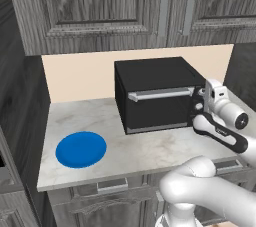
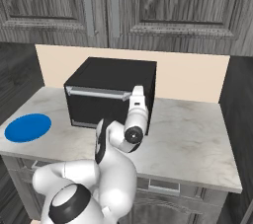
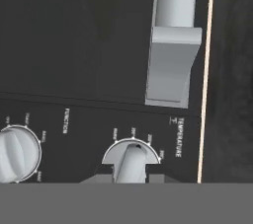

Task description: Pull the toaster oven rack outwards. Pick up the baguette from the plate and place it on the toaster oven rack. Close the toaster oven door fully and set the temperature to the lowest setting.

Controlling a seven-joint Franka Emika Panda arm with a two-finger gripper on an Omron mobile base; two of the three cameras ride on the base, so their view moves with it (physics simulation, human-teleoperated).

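Tool (image 3: 131,178): fingers set either side of the temperature knob (image 3: 131,161), seemingly clamped on it
Oven (image 1: 157,96): on the table (image 1: 150,151), door (image 1: 160,108) shut, handle (image 1: 161,93) across its top
Plate (image 1: 81,149): bare, left of the oven; baguette presumably inside
Progress: rack, bread and door steps look done
Left: turn the knob to its lowest mark
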